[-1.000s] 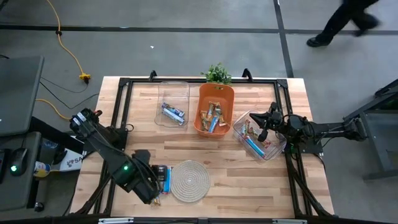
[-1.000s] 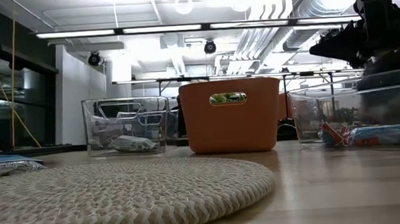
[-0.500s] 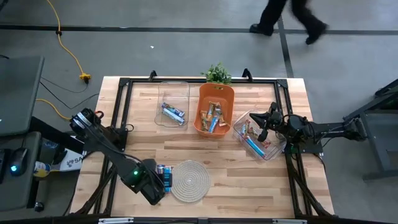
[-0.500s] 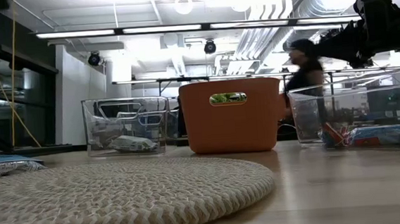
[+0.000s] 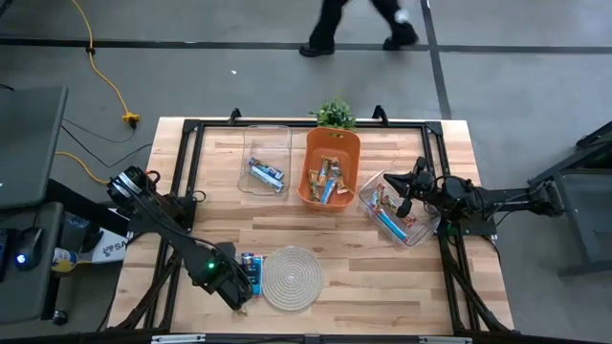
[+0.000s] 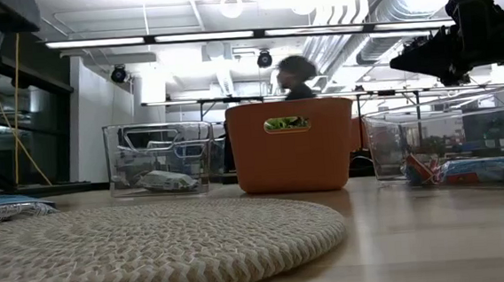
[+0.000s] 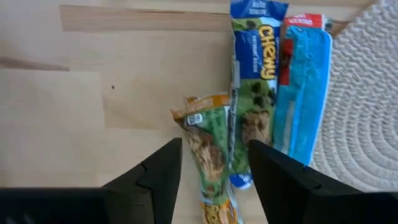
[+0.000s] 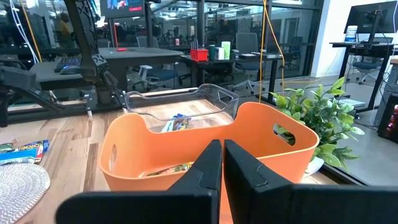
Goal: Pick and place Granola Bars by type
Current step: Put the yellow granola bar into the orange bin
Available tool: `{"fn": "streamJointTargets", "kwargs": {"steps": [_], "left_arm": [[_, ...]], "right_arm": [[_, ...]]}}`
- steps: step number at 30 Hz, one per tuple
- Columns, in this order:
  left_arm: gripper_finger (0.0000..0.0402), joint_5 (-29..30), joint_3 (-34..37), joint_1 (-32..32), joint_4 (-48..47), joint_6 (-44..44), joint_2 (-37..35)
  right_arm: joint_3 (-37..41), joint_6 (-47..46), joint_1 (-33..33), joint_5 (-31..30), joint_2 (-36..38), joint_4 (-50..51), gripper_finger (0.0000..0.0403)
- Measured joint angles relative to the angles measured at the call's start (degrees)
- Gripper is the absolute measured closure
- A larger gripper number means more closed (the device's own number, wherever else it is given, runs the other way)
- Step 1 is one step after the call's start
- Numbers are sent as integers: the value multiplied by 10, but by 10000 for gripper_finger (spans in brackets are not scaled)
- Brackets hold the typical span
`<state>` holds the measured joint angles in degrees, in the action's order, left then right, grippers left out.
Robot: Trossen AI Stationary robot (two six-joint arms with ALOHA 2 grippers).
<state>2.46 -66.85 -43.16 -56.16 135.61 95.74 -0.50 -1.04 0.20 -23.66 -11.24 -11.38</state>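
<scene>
Three granola bars lie flat on the table side by side, just left of the round woven mat (image 5: 292, 277): a green-brown one (image 7: 208, 152), a blue "Chewy" one (image 7: 256, 74) and a light blue one (image 7: 306, 87), with a red wrapper's end (image 7: 305, 20) showing past it. My left gripper (image 7: 214, 180) points straight down over them, open, one finger on each side of the green-brown bar, and I see no touch. In the high view it is near the front left (image 5: 236, 287). My right gripper (image 5: 402, 199) waits shut and level above the right clear bin.
At the back stand a clear bin (image 5: 265, 161) holding blue bars, an orange bin (image 5: 332, 168) with mixed bars and a tilted clear bin (image 5: 397, 212) with bars. A small plant (image 5: 335, 113) sits at the far edge. A person walks beyond the table.
My left gripper has come straight down toward the bars beside the mat, still open and pointing down. The bars have not moved. The person behind the table has walked toward the left.
</scene>
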Motion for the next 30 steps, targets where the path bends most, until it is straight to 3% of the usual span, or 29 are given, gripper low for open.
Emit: {"fn": "streamJointTargets", "kwargs": {"steps": [11, 20, 30], "left_arm": [[220, 57, 18, 0, 39, -43, 0], [220, -36, 18, 0, 49, 32, 31], [220, -53, 16, 0, 123, 46, 98]], "right_arm": [[0, 0, 0, 0, 0, 0, 402], [0, 0, 0, 0, 0, 0, 402], [0, 0, 0, 0, 0, 0, 402]]}}
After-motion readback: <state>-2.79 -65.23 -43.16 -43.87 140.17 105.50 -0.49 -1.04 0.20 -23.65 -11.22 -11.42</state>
